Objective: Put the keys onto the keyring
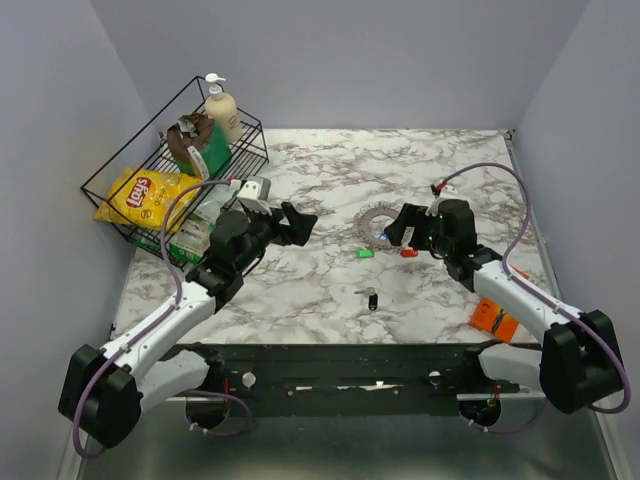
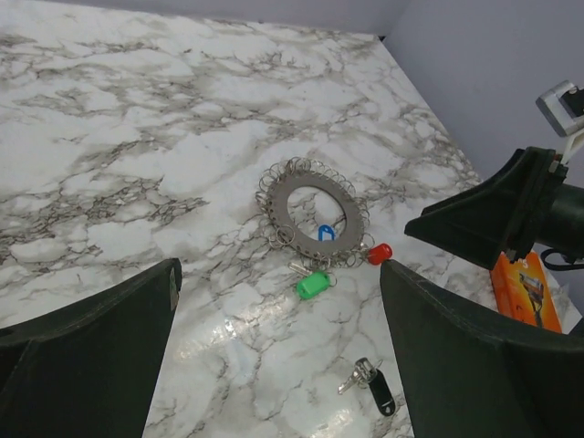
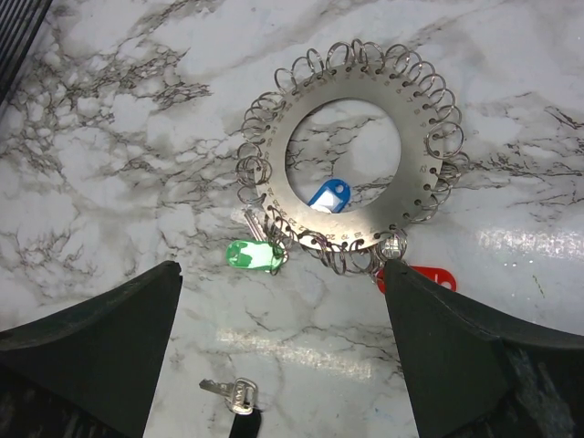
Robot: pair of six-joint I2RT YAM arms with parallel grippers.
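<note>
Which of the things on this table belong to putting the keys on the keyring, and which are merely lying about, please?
For the job: keyring, green key, blue key, red key, black key.

Lying about: orange piece, wire basket, chips bag, soap bottle.

Wire basket (image 1: 248, 148), chip bag (image 1: 140, 195), pump bottle (image 1: 224, 112), orange card (image 1: 494, 320), marble table (image 1: 310, 295)

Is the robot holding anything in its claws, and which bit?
Nothing is held. The left gripper and right gripper are both open, and the keyring and keys lie on the table.
</note>
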